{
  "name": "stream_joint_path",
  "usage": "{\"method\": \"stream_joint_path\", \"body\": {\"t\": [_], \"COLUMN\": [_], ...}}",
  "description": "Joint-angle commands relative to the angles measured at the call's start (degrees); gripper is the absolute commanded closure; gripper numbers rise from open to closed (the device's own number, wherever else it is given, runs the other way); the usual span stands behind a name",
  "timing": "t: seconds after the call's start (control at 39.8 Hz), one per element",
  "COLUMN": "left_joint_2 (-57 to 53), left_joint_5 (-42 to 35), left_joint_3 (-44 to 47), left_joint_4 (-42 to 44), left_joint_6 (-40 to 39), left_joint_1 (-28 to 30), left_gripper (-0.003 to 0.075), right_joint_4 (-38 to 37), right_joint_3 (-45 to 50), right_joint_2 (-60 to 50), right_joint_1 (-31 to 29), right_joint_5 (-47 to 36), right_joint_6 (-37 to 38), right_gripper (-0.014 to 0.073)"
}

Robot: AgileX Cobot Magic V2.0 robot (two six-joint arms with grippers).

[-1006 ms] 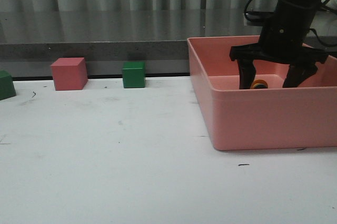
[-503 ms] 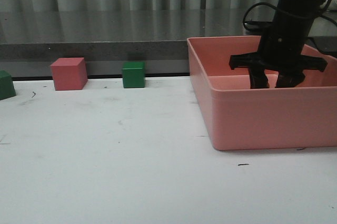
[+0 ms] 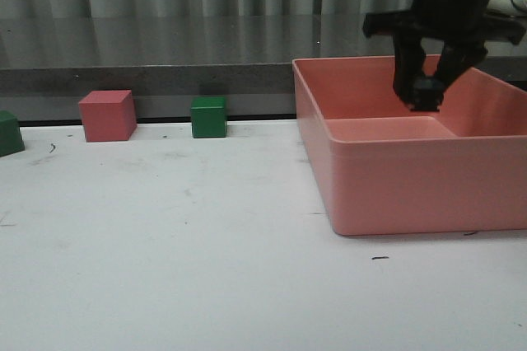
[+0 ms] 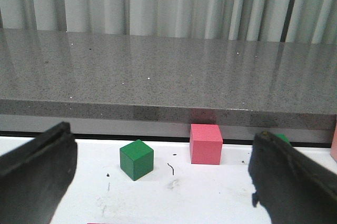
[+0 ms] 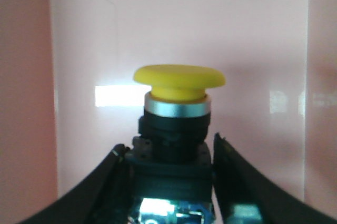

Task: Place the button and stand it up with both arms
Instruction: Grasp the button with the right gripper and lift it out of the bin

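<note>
Scuffed white table (image 3: 165,269), glossy pink bin (image 3: 412,186), clamped mushroom-capped button (image 5: 178,108).

We find no readable text, label, brand, number or sign in any of the three views. The yellow cap of the button (image 5: 179,81), its silver collar and its black body carry no legible marking. The faces of the pink cube (image 3: 108,115) and the green cubes (image 3: 209,117) are plain, and so are the walls of the pink bin (image 3: 420,182). The few dark marks on the white desk (image 3: 181,244) are scuffs, not characters.
</note>
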Motion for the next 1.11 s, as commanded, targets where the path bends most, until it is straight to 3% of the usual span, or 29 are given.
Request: {"method": "stream_joint_path", "body": {"t": [0.0, 0.28, 0.53, 0.78, 1.08], "left_joint_2": [0.71, 0.71, 0.71, 0.71, 0.71], "left_joint_5": [-4.32, -4.32, -4.32, -4.32, -4.32], "left_joint_3": [-2.23, -2.23, -2.23, -2.23, -2.23], "left_joint_4": [-0.05, -0.05, -0.05, -0.05, -0.05], "left_joint_6": [-0.48, -0.48, -0.48, -0.48, -0.48], "left_joint_1": [-0.02, -0.02, -0.02, -0.02, -0.02], "left_gripper": [0.0100, 0.0100, 0.0100, 0.0100, 0.0100], "right_joint_4": [0.32, 0.32, 0.62, 6.65, 7.03], "right_joint_3": [-4.46, -13.04, -13.79, -14.81, -16.36], "right_joint_2": [-5.85, -6.70, -5.79, 0.01, 7.49], "right_joint_1": [2.49, 13.34, 23.67, 32.13, 34.33], "right_joint_5": [1.13, 8.30, 7.13, 3.31, 0.74], "right_joint_6": [-0.35, -0.34, -0.29, -0.29, 5.57], "right_gripper": [0.0350, 0.0350, 0.0350, 0.0350, 0.0350]}}
